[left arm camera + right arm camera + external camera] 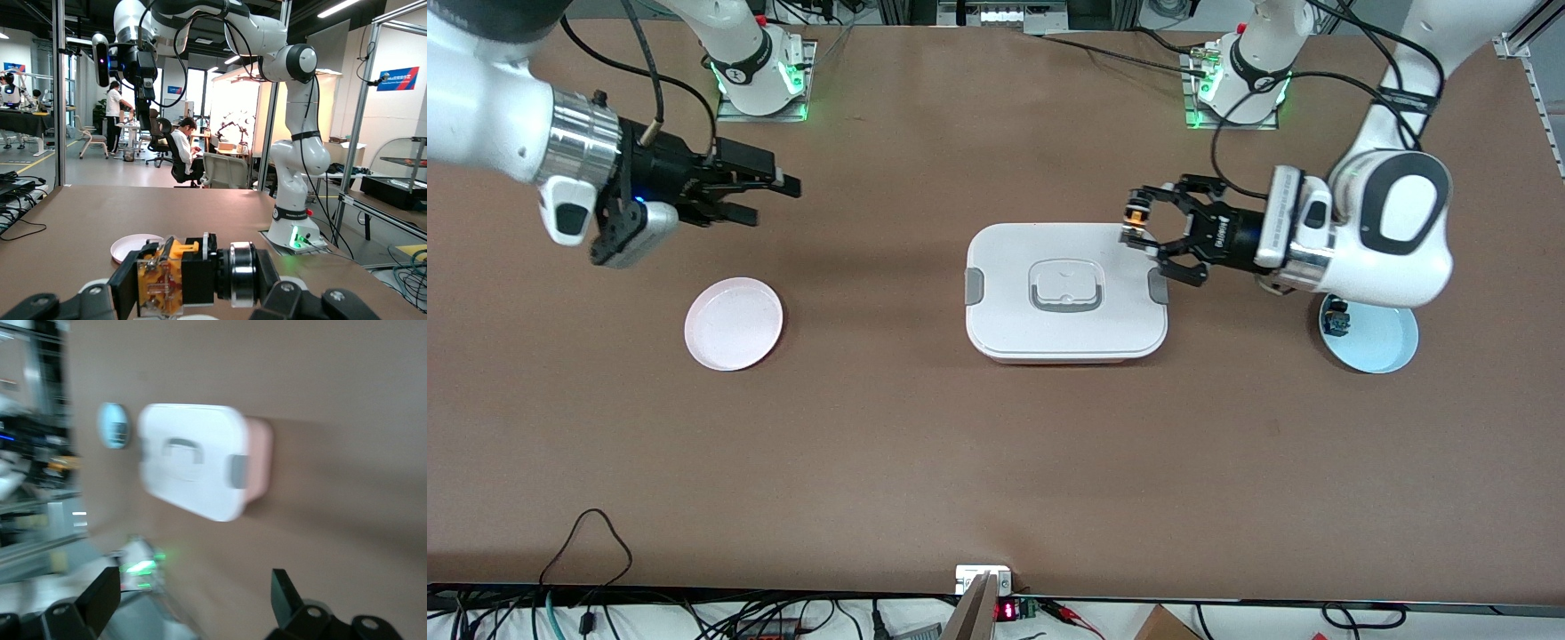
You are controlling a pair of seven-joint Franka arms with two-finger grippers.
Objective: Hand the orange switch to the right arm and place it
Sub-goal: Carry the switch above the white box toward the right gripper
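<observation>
The orange switch (1134,216) is pinched in my left gripper (1136,222), fingers clamped tight on it, held up in the air over the corner of the white box (1065,289) at the left arm's end. In the left wrist view the switch (162,281) fills the space between my fingertips, orange body showing, black part beside it.

Nearest the front camera sit the pink plate (734,323) toward the right arm's end and the blue plate (1371,336) toward the left arm's end, the blue one carrying a small green-and-blue part (1335,318). The box lies between them.

My right gripper (760,200) hangs in the air above the table near the pink plate, jaws spread wide and empty, well apart from the left one.

As I judge it, the pickup is done. The handover has not begun: the two grippers must meet, the right one must take the switch, then set it down, probably on the pink plate.
</observation>
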